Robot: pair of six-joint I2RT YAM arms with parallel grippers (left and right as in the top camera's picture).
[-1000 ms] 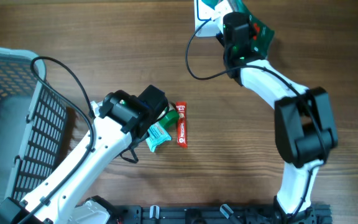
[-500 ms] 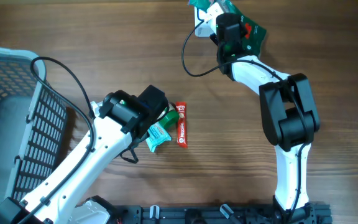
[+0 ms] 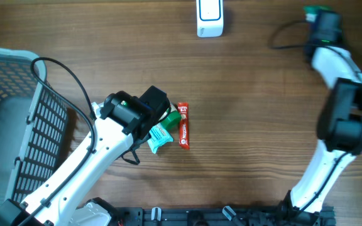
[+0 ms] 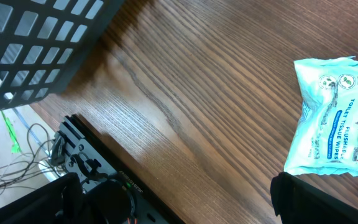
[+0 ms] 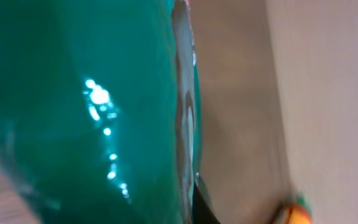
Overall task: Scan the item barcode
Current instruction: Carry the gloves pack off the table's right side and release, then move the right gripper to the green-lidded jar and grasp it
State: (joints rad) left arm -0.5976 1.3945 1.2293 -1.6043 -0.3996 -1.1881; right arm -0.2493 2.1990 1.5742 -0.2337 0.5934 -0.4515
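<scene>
Overhead, the right gripper [image 3: 321,17], jaws pressed together, is pinching the green packet [image 3: 315,9] at the far right, well right of the white scanner [image 3: 209,16], while the left gripper [image 3: 168,119] is hanging spread wide over the wipes pack [image 3: 160,137] beside a red bar [image 3: 183,125] near the middle.

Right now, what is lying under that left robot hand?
A pale blue tissue pack sticks out from under the open left gripper, beside a red snack bar. A green item is mostly covered, so I cannot identify it.
</scene>
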